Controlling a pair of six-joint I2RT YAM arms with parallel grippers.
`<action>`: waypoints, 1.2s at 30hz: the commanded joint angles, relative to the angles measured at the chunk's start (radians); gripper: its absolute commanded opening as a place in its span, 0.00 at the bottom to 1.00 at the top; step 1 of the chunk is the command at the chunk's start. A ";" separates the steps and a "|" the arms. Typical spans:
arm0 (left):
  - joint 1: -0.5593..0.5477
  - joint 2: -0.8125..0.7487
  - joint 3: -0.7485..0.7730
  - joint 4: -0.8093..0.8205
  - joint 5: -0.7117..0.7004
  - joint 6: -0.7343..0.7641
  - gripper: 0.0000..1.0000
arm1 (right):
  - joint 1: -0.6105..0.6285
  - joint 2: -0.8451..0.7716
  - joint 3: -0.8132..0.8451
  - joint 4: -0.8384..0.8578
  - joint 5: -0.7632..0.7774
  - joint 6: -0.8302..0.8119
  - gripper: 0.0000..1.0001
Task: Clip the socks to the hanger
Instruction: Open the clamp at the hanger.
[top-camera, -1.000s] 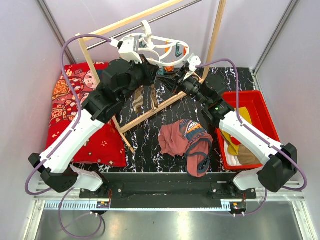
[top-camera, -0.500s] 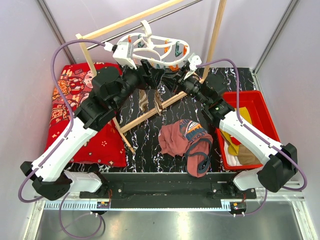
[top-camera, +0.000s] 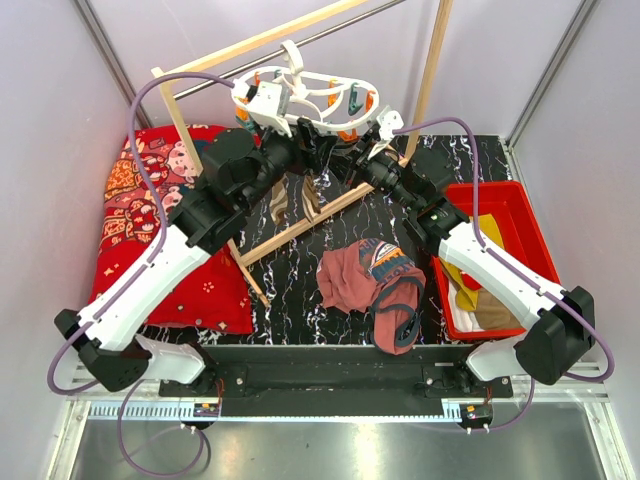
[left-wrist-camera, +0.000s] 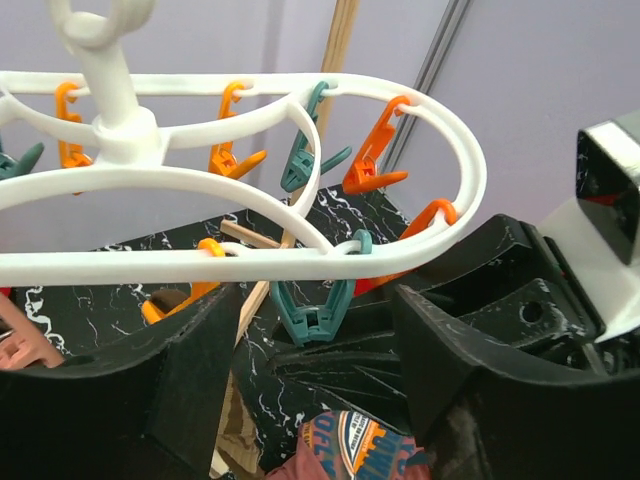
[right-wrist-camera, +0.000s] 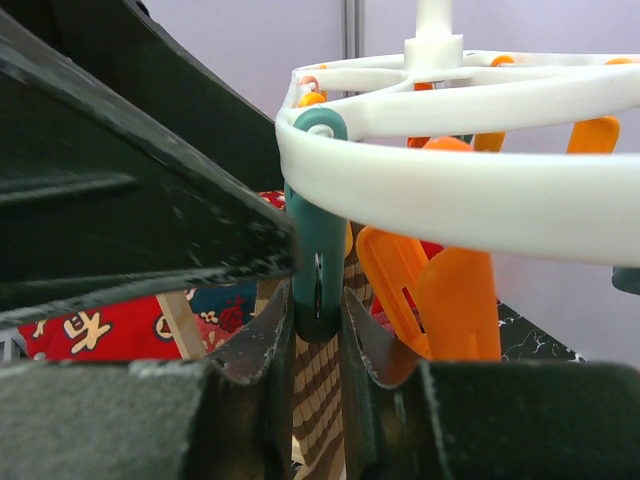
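Right claw (right-wrist-camera: 316, 328) pinches teal peg (right-wrist-camera: 316, 250), nearly closed.

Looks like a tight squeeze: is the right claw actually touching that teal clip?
Touching. The right wrist view shows the right gripper squeezing the teal peg at its lower end, with no gap.

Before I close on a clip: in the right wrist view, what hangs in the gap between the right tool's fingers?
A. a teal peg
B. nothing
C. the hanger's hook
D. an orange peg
A: the teal peg hangs from the white hanger ring straight down into the gap of the right tool, while the orange pegs sit off to one side.
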 joint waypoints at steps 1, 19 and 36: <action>-0.006 0.017 0.020 0.066 0.009 0.011 0.61 | -0.003 -0.027 0.030 0.025 0.011 0.010 0.00; -0.006 0.071 0.085 0.050 -0.063 -0.083 0.45 | -0.001 -0.025 0.022 0.012 0.006 0.017 0.00; -0.006 0.072 0.054 0.059 -0.089 -0.072 0.05 | -0.001 -0.105 -0.062 -0.157 0.176 0.057 0.54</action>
